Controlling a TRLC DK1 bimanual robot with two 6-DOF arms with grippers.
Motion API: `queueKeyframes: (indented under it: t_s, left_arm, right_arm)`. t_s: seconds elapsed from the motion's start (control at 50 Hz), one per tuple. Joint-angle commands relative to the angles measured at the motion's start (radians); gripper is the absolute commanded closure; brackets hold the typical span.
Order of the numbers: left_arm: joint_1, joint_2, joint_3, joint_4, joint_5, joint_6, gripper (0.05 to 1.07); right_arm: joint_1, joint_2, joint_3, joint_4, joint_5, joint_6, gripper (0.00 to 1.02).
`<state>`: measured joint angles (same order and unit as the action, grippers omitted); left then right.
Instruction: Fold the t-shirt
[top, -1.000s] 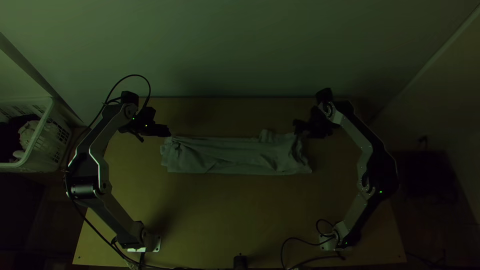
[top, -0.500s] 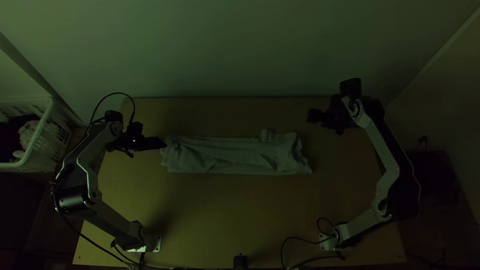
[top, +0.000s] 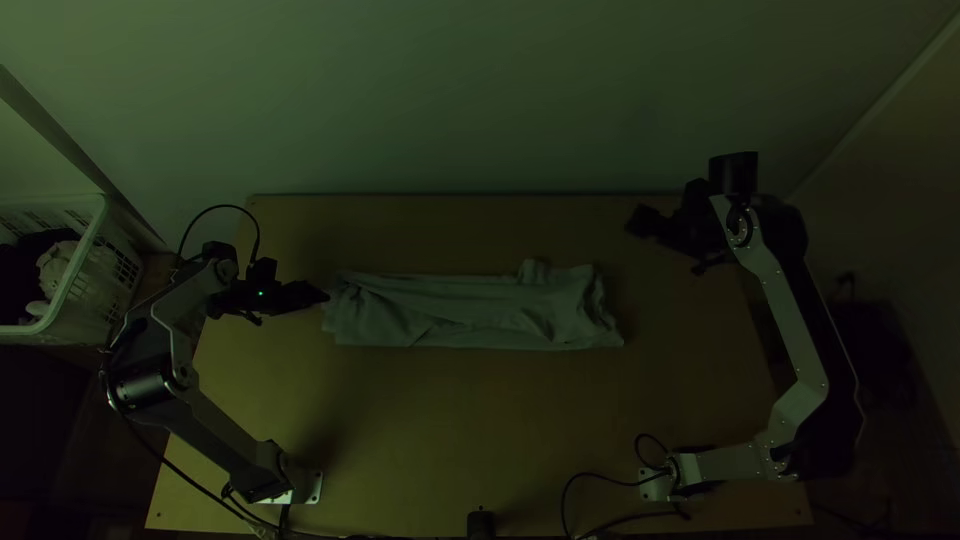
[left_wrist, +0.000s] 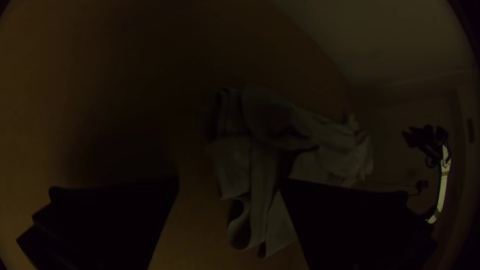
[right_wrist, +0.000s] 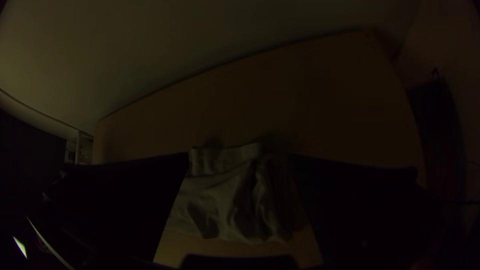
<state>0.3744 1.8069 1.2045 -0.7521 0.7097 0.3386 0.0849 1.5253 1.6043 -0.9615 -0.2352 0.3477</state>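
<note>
While left gripper (top: 322, 296) and right gripper (top: 638, 222) gape, basket (top: 120, 264) holds pale, dark items (top: 54, 266).

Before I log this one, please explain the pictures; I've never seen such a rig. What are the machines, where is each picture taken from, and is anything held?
Two robot arms, the left arm and the right arm, stand at a wooden table. The top view looks steeply down from above the near edge; each wrist view comes from a camera on that arm, looking past its own two black fingers.

On the table lies the t-shirt, a long, narrow, wrinkled strip. The left gripper is close to one end; the right gripper is beyond the other. Both have their fingers spread, holding nothing. A white basket stands off to the left.
</note>
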Motion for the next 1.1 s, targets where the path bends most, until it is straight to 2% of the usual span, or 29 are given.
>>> queueKeyframes:
  t_s: [0.0,0.2,0.36,0.64,0.8,0.82,0.86,0.88,0.96,1.0,1.08]
  left_arm:
    - [-0.029,0.049,-0.023,-0.004,0.024,0.02,0.1]
    - [-0.129,0.068,-0.025,-0.006,0.039,-0.009,0.1]
    - [-0.226,0.052,-0.023,0.013,0.051,-0.073,0.1]
    - [-0.345,0.031,-0.057,0.145,0.05,-0.225,0.1]
    - [-0.358,-0.018,-0.117,0.215,0.005,-0.257,0.12]
    - [-0.358,-0.023,-0.122,0.215,-0.001,-0.257,0.15]
    - [-0.358,-0.031,-0.132,0.215,-0.036,-0.257,0.27]
    - [-0.356,-0.038,-0.138,0.218,-0.062,-0.257,0.37]
    - [-0.336,-0.075,-0.183,0.284,-0.134,-0.279,0.86]
    - [-0.322,-0.093,-0.2,0.326,-0.185,-0.306,1.05]
    - [-0.272,-0.107,-0.201,0.329,-0.22,-0.308,1.04]
  right_arm:
    - [0.012,-0.045,-0.015,-0.011,-0.004,0.028,0.1]
    - [0.016,-0.09,-0.055,-0.011,-0.004,0.031,0.1]
    - [0.018,-0.117,-0.078,-0.011,-0.004,0.04,0.1]
    - [0.018,-0.154,-0.116,-0.01,-0.004,0.043,0.1]
    - [0.021,-0.175,-0.152,-0.008,-0.004,0.05,0.1]
    - [0.023,-0.178,-0.156,-0.008,-0.004,0.05,0.1]
    - [0.024,-0.186,-0.167,-0.006,-0.004,0.05,0.1]
    - [0.024,-0.189,-0.172,-0.005,-0.004,0.05,0.1]
    - [0.029,-0.202,-0.19,0.0,-0.004,0.051,0.1]
    - [0.029,-0.206,-0.201,0.004,-0.004,0.051,0.1]
    - [0.029,-0.217,-0.221,0.007,-0.004,0.051,0.1]
